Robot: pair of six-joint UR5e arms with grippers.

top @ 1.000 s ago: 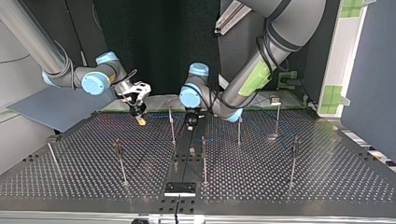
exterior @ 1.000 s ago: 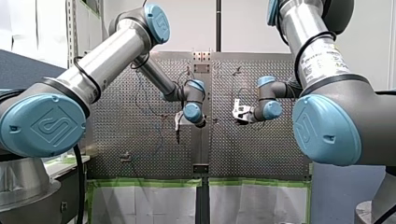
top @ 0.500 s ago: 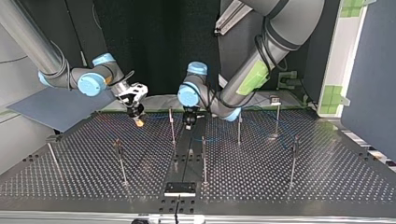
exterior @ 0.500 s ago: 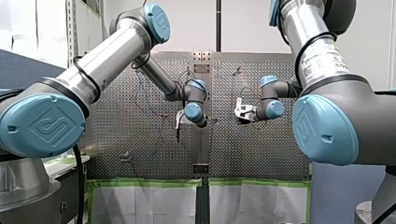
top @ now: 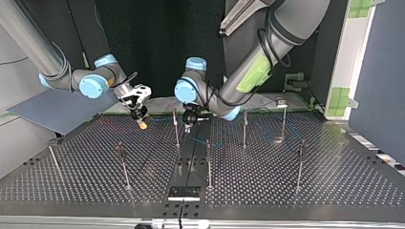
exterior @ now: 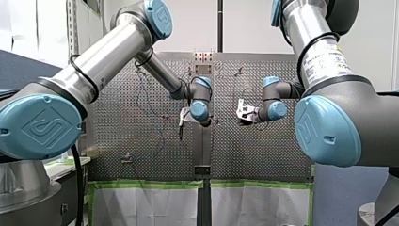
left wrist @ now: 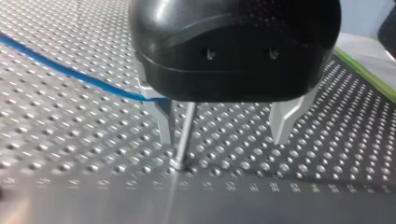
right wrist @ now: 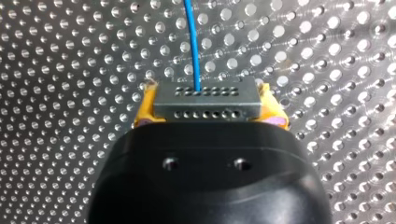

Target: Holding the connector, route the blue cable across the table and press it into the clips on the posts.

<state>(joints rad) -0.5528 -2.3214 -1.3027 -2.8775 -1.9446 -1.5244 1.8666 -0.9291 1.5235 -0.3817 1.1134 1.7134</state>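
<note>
In the top view my left pincer [top: 187, 127] hung low beside a post [top: 175, 130], my right pincer [top: 142, 123] apart from it. In the left wrist view its metal fingers [left wrist: 159, 117] stood spread with a post between them, the blue cable [left wrist: 70, 71] running crosswise off one finger, so this arm seemed nearer the pressing. In the right wrist view yellow pads [right wrist: 143, 115] pinched the connector [right wrist: 205, 100], cable leading straight ahead.
</note>
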